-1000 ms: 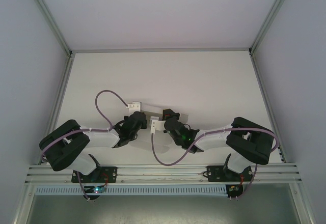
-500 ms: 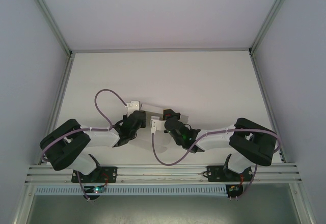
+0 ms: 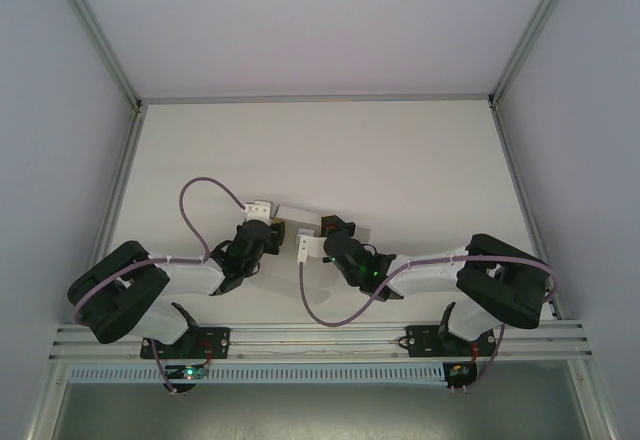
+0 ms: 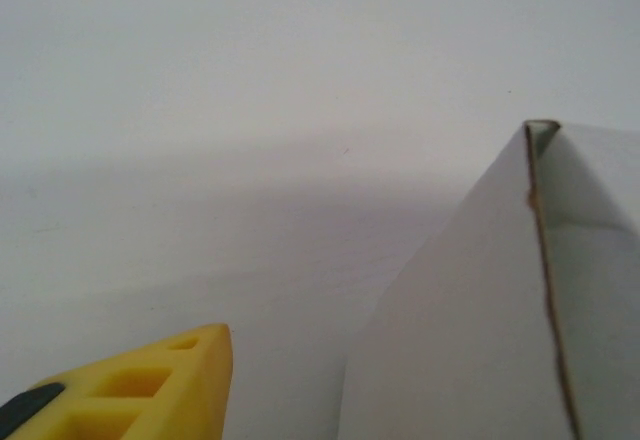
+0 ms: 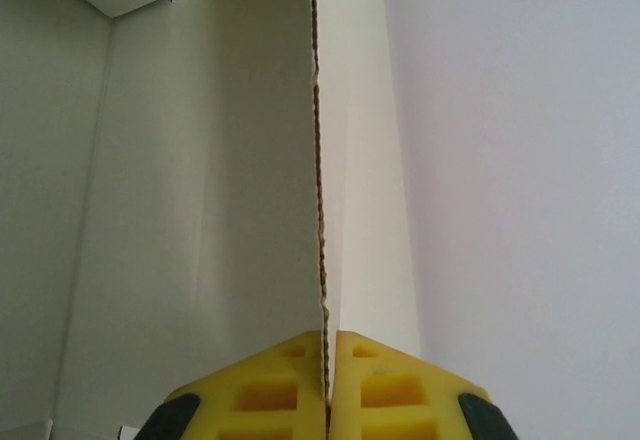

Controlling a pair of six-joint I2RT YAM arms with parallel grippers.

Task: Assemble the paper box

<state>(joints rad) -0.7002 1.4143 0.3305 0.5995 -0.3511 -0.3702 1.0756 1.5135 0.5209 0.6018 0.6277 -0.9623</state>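
One item: paper box (image 5: 200, 180), part-formed, between my pincers near the middle of the table (image 3: 400, 150), toward its near edge.
Done: walls folded up along their creases, by my judgement.
Outstanding: end flaps loose; closing not yet done.
Contents: interior bare card, nothing inside.
Right pincer (image 5: 327, 385): clamped on one wall's raw edge.
Left pincer (image 3: 272, 222): jaws parted; its finger (image 4: 160, 385) just beside the card, not touching.

Overhead camera looks down; wrist cameras (very close) share the paper box (image 4: 470, 340).
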